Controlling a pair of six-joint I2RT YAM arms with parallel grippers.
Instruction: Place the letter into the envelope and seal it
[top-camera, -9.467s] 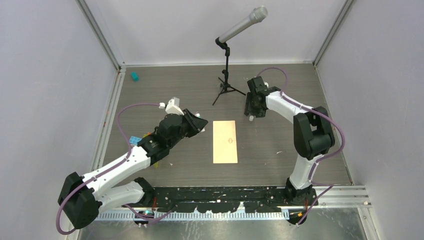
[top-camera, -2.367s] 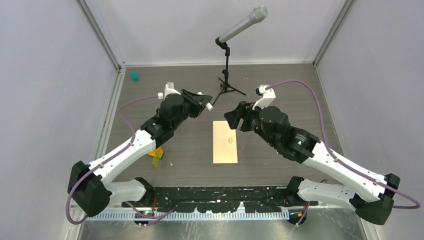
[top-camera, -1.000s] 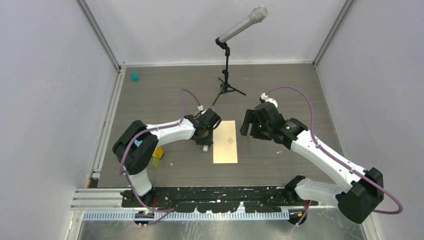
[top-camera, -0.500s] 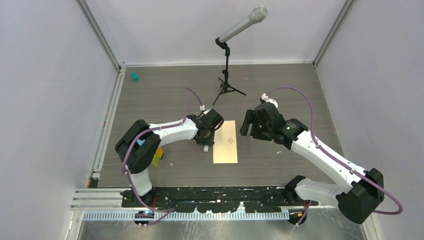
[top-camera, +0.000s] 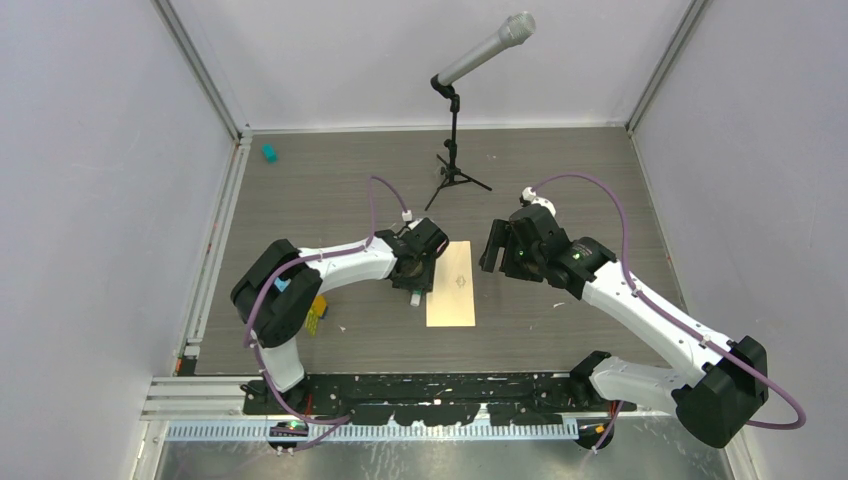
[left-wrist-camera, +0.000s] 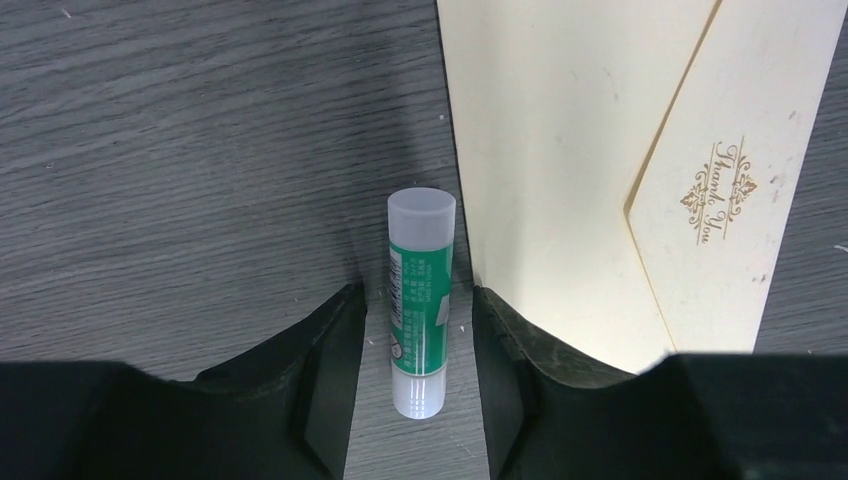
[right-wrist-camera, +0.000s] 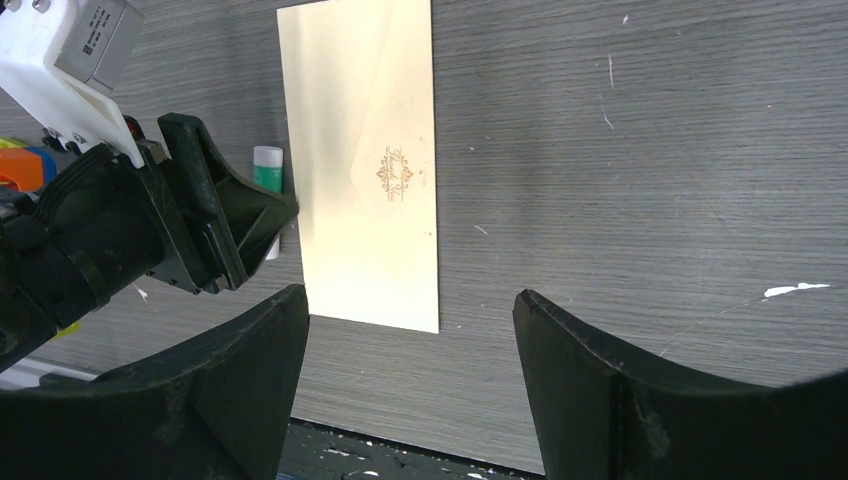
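Straddling the glue stick (left-wrist-camera: 416, 320), your left claw (left-wrist-camera: 417, 292) stands apart and clear of it, the stick's length parallel to the envelope (left-wrist-camera: 560, 180) lying flat just right of it; your right claw (right-wrist-camera: 405, 295) gapes beyond.

Left pincer (left-wrist-camera: 415, 295) — jaws now wider, clear of the glue stick (left-wrist-camera: 419, 302)

Bright, even overhead light, soft shadows. My left pincer (left-wrist-camera: 415, 305) is dark, soft-focus at 6 o'clock; rest sharp.
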